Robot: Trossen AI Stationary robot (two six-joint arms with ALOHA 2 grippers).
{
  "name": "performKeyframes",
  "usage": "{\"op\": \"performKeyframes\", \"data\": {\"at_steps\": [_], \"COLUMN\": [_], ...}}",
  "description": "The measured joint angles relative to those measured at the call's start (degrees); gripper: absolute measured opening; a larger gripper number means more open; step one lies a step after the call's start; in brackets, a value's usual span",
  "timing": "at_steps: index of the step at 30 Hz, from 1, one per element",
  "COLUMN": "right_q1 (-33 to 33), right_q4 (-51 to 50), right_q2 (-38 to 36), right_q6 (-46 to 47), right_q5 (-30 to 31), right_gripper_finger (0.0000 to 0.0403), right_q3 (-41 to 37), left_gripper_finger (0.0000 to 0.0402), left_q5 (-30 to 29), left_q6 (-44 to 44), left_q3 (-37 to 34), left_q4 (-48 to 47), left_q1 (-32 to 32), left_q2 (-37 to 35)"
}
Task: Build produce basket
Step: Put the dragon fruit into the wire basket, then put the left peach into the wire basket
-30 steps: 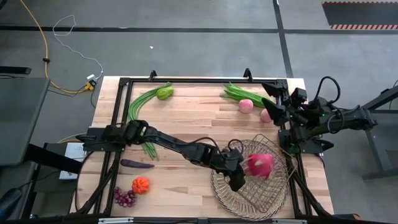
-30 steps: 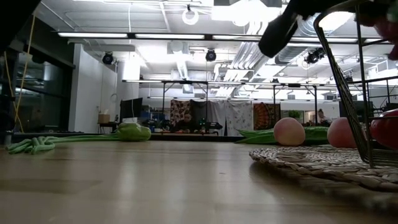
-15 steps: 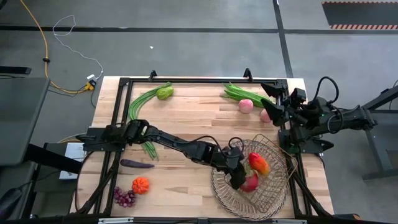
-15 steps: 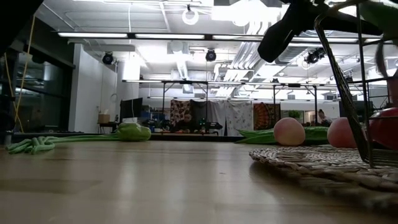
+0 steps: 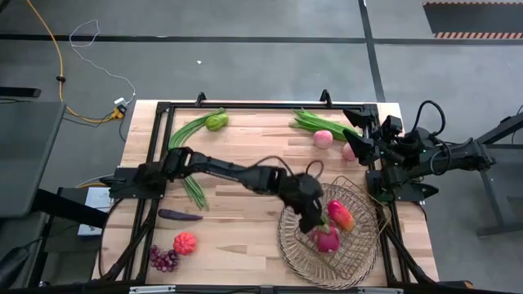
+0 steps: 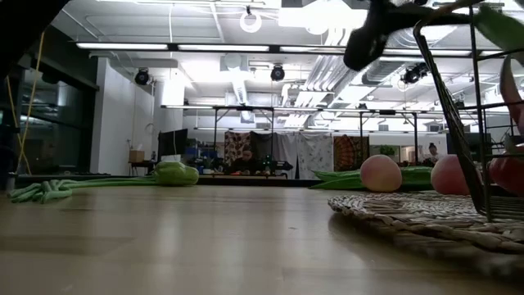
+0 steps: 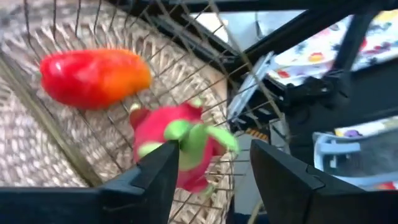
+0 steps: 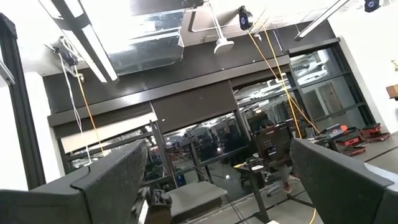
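Observation:
The tan lattice basket (image 5: 283, 242) stands at the table's near right. Inside it lie the pink dragon fruit (image 5: 328, 238) and a red-orange pepper (image 5: 341, 214), side by side on the woven bottom. My left gripper (image 5: 313, 222) hovers open over the basket's left part. In the left wrist view the dragon fruit (image 7: 180, 148) lies just beyond the gap of my left gripper (image 7: 214, 180), apart from both fingers, with the pepper (image 7: 93, 76) farther on. My right gripper (image 5: 357, 131) waits open at the table's right edge and points across the table, tilted slightly up.
Peaches (image 5: 323, 139) and a green bean bunch (image 5: 313, 122) lie at the far right. A green pepper (image 5: 216, 122) and long beans (image 5: 186, 135) are at the far left. Eggplant (image 5: 180, 216), pumpkin (image 5: 185, 242) and grapes (image 5: 163, 258) lie near left. A black frame (image 5: 159, 147) borders the table.
A second ago my left gripper held the dragon fruit above the basket's middle. It has let go: the fruit now lies on the basket's bottom beside the red pepper. The gripper has since drawn back a little toward the table's far edge.

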Motion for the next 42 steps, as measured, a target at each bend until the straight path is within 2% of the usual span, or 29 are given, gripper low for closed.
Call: {"op": "performKeyframes", "data": {"at_steps": [4,15,19,23,25,30,34,38,42], "right_q1": [0.0,0.0,0.0,0.0,0.0,0.0,0.0,0.0,0.0], "right_q4": [0.4,-1.4,-4.0,-7.0,-9.0,-15.0,-17.4,-19.1,-20.8], "right_q2": [0.0,0.0,0.0,0.0,0.0,0.0,0.0,0.7,2.5], "right_q6": [4.0,3.5,3.8,3.8,3.7,4.1,5.8,5.9,6.8], "right_q5": [0.0,0.0,0.0,0.0,-0.3,-1.0,-2.4,-4.6,-6.5], "right_gripper_finger": [0.0385,0.0385,0.0385,0.0385,0.0385,0.0385,0.0385,0.0385,0.0385], "right_q3": [0.0,0.0,0.0,0.0,0.0,0.0,0.0,0.0,0.0], "left_gripper_finger": [0.0190,0.0191,0.0191,0.0191,0.0191,0.0191,0.0191,0.0191,0.0191], "left_q5": [-0.7,-14.4,-21.0,-27.4,-29.1,-28.4,-25.8,-24.8,-25.6], "left_q6": [4.1,20.7,23.3,23.1,23.1,23.3,23.4,22.3,21.6], "left_q3": [0.0,0.0,-4.0,-16.0,-24.2,-47.3,-62.9,-73.2,-78.1], "left_q4": [-2.0,-16.7,-16.4,-10.5,-3.4,14.8,28.5,35.2,32.4], "left_q1": [2.8,9.4,9.6,9.4,9.0,7.4,5.3,3.0,0.6], "left_q2": [-3.4,-16.9,-24.6,-35.0,-40.5,-55.5,-65.6,-75.0,-82.2]}}
